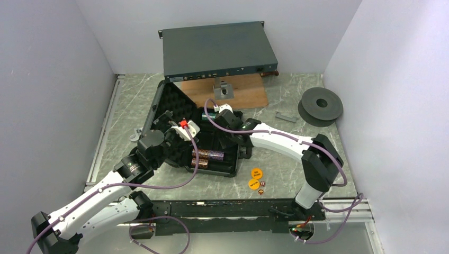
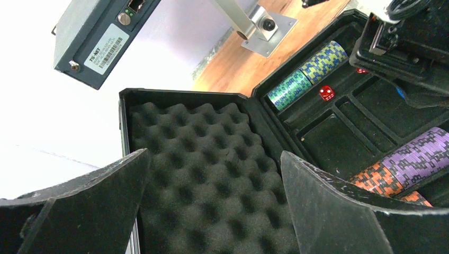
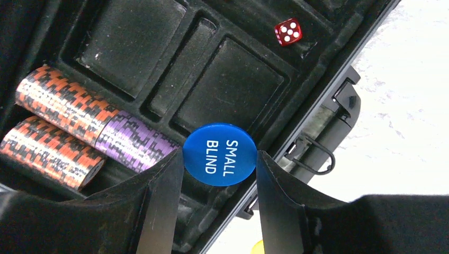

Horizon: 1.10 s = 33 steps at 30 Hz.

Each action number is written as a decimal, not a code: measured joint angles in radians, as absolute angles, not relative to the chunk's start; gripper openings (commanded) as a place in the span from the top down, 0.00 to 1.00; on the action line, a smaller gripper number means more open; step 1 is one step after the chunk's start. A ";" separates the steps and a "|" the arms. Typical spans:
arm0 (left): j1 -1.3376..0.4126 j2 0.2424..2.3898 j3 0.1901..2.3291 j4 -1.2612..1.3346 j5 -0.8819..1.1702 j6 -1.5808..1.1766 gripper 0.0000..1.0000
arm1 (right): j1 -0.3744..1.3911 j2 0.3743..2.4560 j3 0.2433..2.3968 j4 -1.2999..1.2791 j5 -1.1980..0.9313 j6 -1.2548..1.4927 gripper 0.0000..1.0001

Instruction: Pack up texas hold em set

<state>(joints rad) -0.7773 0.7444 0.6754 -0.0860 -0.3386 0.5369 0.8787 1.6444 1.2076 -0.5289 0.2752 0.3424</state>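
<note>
Case (image 1: 219, 170) lies open on table (image 1: 296, 159), foam-lined lid (image 2: 185, 121) tipped back on its left side.

Right claw (image 3: 218, 165): clamped on blue disc (image 3: 219, 145) marked SMALL BLIND, pinched edge to edge, face toward the camera. It hangs above the case's right side, by the latch. An edge grip likely lets the disc drop flat into a shallow pocket without the fingers fouling the dividers.

Left claw (image 2: 214, 155): fingers wide apart, nothing between them, facing the foam of the lid. Probably parked there to stay out of the right arm's way, or to steady the lid; can't tell which.

Inside the case: orange and purple chip stack (image 3: 90, 127) in a trough at one side, green and blue stack (image 2: 307, 74) at the other, two red dice (image 3: 288, 32) in a pocket. Middle pockets bare.

Outside, just right of the case's front corner: two yellow-orange discs (image 1: 256, 173), tiny dice (image 1: 261, 185) beside them. Packing looks partway done; those bits are yet to go in.
</note>
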 measured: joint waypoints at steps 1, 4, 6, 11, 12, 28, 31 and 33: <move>-0.777 0.745 0.675 -0.086 -0.339 0.537 0.00 | 0.875 1.657 1.208 -0.521 0.273 0.340 0.71; -0.777 0.747 0.675 -0.086 -0.339 0.537 0.00 | 0.866 1.680 1.208 -0.505 0.262 0.332 0.71; -0.777 0.749 0.675 -0.086 -0.339 0.537 0.00 | 0.860 1.694 1.208 -0.492 0.254 0.328 0.71; -0.777 0.749 0.675 -0.086 -0.339 0.537 0.00 | 0.840 1.732 1.208 -0.462 0.246 0.316 0.72; -0.777 0.749 0.675 -0.086 -0.339 0.537 0.00 | 0.836 1.739 1.208 -0.459 0.242 0.315 0.72; -0.777 0.751 0.675 -0.086 -0.339 0.538 0.00 | 0.818 1.812 1.205 -0.407 0.208 0.303 0.71; -0.777 0.751 0.675 -0.086 -0.339 0.538 0.00 | 0.818 1.814 1.198 -0.400 0.204 0.302 0.71; -0.777 0.751 0.675 -0.086 -0.339 0.538 0.00 | 0.818 1.814 1.194 -0.395 0.201 0.302 0.71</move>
